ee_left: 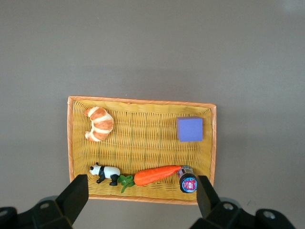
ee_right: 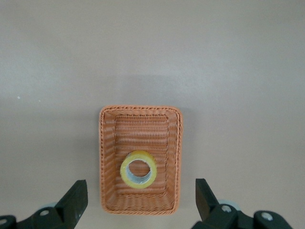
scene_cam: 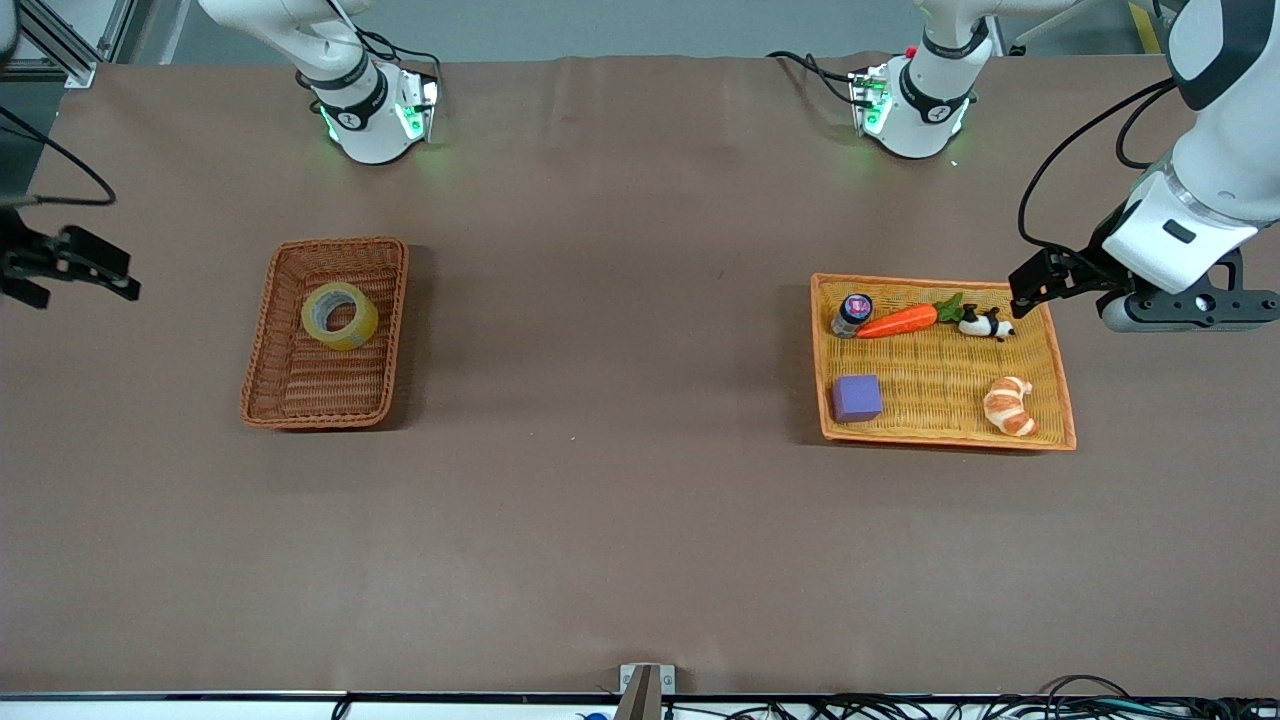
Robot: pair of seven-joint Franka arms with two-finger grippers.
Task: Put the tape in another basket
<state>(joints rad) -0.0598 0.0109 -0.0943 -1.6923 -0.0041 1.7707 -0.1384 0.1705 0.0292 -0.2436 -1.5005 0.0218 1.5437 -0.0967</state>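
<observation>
Tape: yellow tape roll lay in brown wicker basket, right arm's bench end.
Other basket: orange wicker tray held toys, no tape.
Stage: fits either start or finish.
Hands: left hand and right hand spread, holding nothing, raised.

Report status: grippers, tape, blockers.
Left gripper open, up by orange basket. Right gripper open, up beside brown basket. Tape roll untouched in brown basket. Nothing in the way.

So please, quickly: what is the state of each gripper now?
Left gripper: open, holding nothing, over the robot-side rim of the orange wicker tray.
Right gripper: open, holding nothing, up in the air off the brown wicker basket.
</observation>
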